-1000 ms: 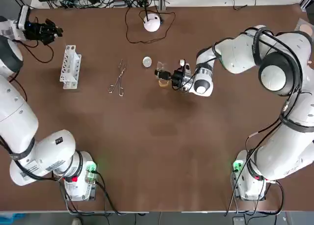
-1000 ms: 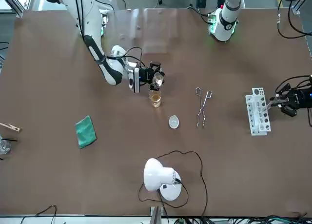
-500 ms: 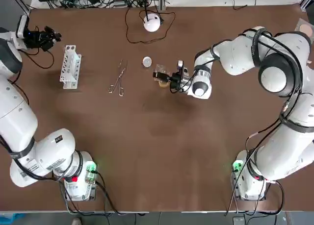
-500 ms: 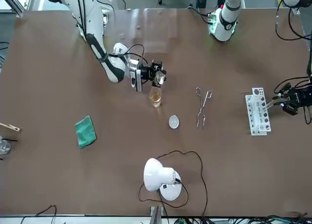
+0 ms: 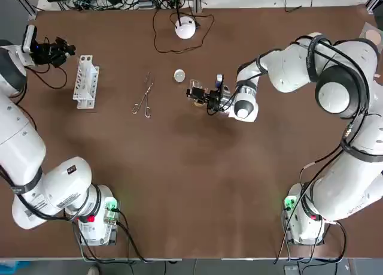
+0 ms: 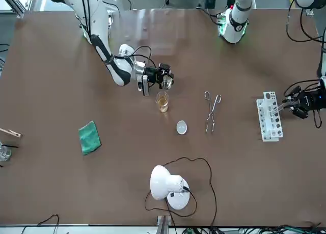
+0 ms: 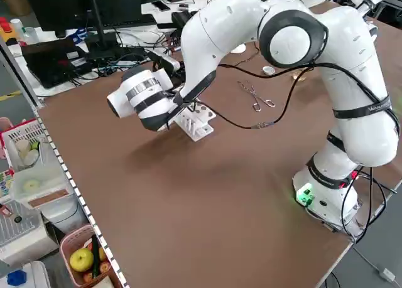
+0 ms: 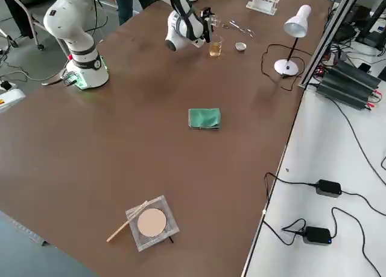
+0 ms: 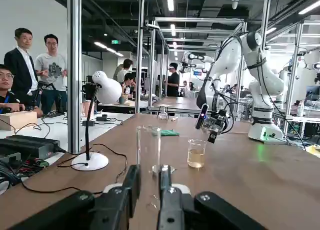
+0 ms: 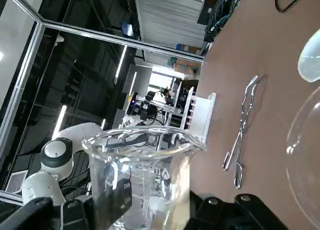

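- Right beside me the right gripper point(image 6: 165, 81) is clamping a small empty beaker point(image 10: 142, 182), holding it just above the beaker of amber liquid point(image 6: 162, 101)
- A small round dish point(image 6: 181, 126) is lying near that amber beaker, with metal tongs point(image 6: 211, 111) a little further out
- Well apart from it, beside the test tube rack point(image 5: 85, 81), the left gripper point(image 5: 67, 47) is pinching a glass test tube point(image 9: 148, 150)

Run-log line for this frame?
right gripper: shut on clear beaker, raised near amber beaker | left gripper: shut on test tube, beside rack
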Controlling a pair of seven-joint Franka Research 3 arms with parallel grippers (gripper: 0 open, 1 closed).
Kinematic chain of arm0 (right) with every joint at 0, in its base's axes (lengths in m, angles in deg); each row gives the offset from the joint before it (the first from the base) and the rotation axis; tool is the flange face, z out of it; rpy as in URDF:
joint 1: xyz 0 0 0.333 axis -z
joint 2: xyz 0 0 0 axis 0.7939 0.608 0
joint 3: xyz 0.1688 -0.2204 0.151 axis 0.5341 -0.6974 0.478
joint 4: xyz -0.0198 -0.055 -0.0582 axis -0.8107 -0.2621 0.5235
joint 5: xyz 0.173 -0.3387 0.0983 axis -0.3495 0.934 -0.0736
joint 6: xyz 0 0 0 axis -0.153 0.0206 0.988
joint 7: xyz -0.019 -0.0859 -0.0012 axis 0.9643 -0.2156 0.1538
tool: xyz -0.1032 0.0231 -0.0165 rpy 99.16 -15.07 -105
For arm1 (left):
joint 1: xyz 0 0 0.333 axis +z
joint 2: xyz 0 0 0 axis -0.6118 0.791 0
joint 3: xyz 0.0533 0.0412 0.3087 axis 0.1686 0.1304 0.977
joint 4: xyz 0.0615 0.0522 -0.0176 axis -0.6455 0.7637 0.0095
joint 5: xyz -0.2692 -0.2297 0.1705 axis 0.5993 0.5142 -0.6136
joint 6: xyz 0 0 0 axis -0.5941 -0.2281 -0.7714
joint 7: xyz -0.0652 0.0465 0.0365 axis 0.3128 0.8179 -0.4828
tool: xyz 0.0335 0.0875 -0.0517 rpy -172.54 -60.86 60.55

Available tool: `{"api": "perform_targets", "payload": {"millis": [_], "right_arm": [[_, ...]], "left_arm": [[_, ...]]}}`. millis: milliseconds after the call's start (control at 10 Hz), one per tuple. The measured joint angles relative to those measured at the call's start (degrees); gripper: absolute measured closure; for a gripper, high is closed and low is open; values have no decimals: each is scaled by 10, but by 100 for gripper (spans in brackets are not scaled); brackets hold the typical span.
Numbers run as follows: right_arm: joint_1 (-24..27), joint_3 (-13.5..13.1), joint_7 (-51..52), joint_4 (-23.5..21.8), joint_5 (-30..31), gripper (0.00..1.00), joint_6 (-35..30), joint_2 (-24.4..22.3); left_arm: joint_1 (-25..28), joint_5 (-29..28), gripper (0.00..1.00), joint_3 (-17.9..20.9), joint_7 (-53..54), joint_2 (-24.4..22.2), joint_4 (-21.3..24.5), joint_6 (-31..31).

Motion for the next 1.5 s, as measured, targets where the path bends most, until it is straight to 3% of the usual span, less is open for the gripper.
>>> {"api": "perform_targets", "payload": {"millis": [800, 1500], "right_arm": [[4, -2, -50, -1, -6, 62, 3, 0], [13, -3, -89, -1, -6, 62, 8, 0]], "left_arm": [[8, -3, 79, -3, 11, 19, 1, 0], [7, -3, 79, -5, 23, 51, -28, -3]]}}
